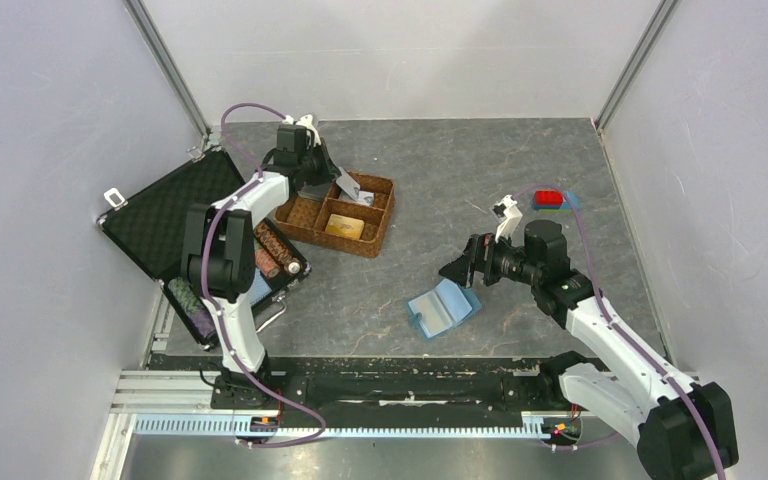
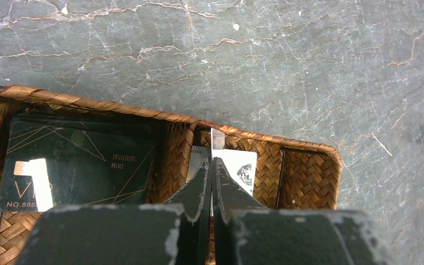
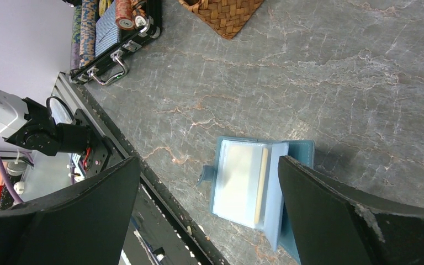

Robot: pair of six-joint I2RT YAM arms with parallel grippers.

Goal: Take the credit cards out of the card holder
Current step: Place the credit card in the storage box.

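The grey stone-look tabletop (image 1: 480, 170) takes up most of the view. At its left side a black case (image 1: 160, 215) lies open, with bumpy foam in its lid. Rolls of poker chips (image 1: 270, 250) lie in a row in the case.

Next to the case, a bit further back, sits a brown wicker tray (image 1: 320, 238) with three parts. The left end effector (image 2: 213, 165) hangs over the tray's middle part. Its two fingers are pressed almost together, and they pinch a thin card (image 2: 217, 144), seen from its edge. The card stands upright, up off the tray.

The light blue card holder (image 1: 443, 308) lies open and flat near the front edge of the tabletop, well apart from the tray. Its pockets look pale, and I cannot tell if a card is in them. The right end effector (image 1: 463, 265) hangs over the holder. Its fingers are spread wide, with nothing in them.

Three cards lie in the tray. A dark card (image 2: 77, 160) with thin gold lines fills one part. A white card (image 2: 237, 165) lies under the pinched card. A gold card (image 1: 345, 227) lies in the near part.

A small red block (image 1: 549, 198) sits far off on the right.
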